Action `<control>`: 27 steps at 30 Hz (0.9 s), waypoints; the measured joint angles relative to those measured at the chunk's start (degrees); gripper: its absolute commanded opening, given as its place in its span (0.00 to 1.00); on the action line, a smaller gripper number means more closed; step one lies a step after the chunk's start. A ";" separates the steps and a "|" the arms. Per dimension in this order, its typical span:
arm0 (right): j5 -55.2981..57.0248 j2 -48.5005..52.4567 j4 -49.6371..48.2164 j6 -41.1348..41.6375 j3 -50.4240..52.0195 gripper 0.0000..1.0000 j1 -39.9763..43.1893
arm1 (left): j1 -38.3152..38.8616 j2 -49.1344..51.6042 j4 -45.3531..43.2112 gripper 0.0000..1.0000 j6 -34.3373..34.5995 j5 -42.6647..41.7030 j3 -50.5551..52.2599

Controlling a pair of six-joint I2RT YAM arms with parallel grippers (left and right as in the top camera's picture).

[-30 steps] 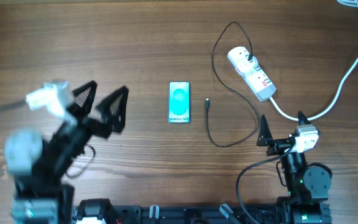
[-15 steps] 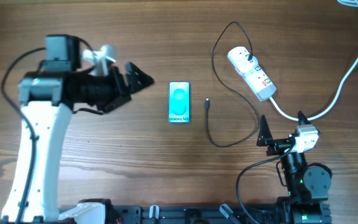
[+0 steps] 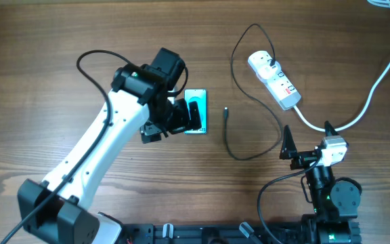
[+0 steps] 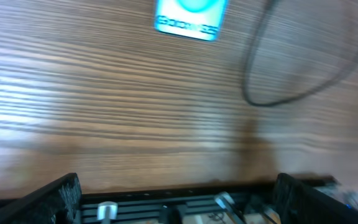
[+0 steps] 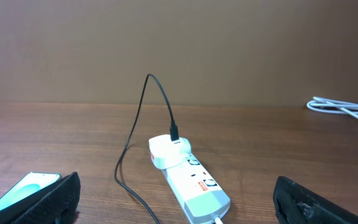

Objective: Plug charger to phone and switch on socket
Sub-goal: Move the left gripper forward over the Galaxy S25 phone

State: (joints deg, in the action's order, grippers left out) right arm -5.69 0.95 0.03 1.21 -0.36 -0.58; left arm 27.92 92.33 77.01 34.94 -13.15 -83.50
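Note:
The phone [image 3: 200, 108] lies flat at mid table, screen glowing cyan; its lower end shows at the top of the left wrist view [image 4: 188, 16]. My left gripper [image 3: 183, 118] hovers over the phone's left side, covering part of it, jaws open wide and empty [image 4: 179, 202]. The charger cable [image 3: 234, 150] loops on the table, its connector tip [image 3: 226, 112] lying free just right of the phone. Its other end is plugged into the socket [image 3: 276, 81], a white power strip at the back right [image 5: 194, 186]. My right gripper [image 3: 307, 141] rests open near the front right, empty [image 5: 182, 208].
The socket's thick white cord [image 3: 378, 74] curves from the strip's near end off the right and top edge. The left arm [image 3: 93, 156] stretches diagonally from the front left. Black robot bases line the table's front edge [image 3: 181, 234].
My left arm has swung from the far left side rightward and now hangs over the phone's left side. The right arm, cable and socket have not moved.

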 measured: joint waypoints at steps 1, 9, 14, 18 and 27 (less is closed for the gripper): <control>0.00 0.00 0.00 0.00 0.00 1.00 0.00 | 0.13 0.74 0.79 1.00 0.74 1.99 -0.13; 0.00 0.00 0.00 0.00 0.00 1.00 0.00 | 0.15 2.40 -2.38 1.00 2.34 4.04 -0.15; 0.00 0.00 0.00 0.00 0.00 1.00 0.00 | 0.15 2.40 -3.13 1.00 2.36 1.99 -0.15; 0.00 0.00 0.00 0.00 0.00 1.00 0.00 | 0.15 2.60 -3.08 1.00 2.25 1.29 -0.15; 0.00 0.00 0.00 0.00 0.00 1.00 0.00 | 2.69 9.88 -9.27 1.00 1.40 2.58 -0.15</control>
State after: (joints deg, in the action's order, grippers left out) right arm -5.69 0.95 0.03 1.21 -0.36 -0.58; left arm 30.61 102.21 67.75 36.34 -10.57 -83.66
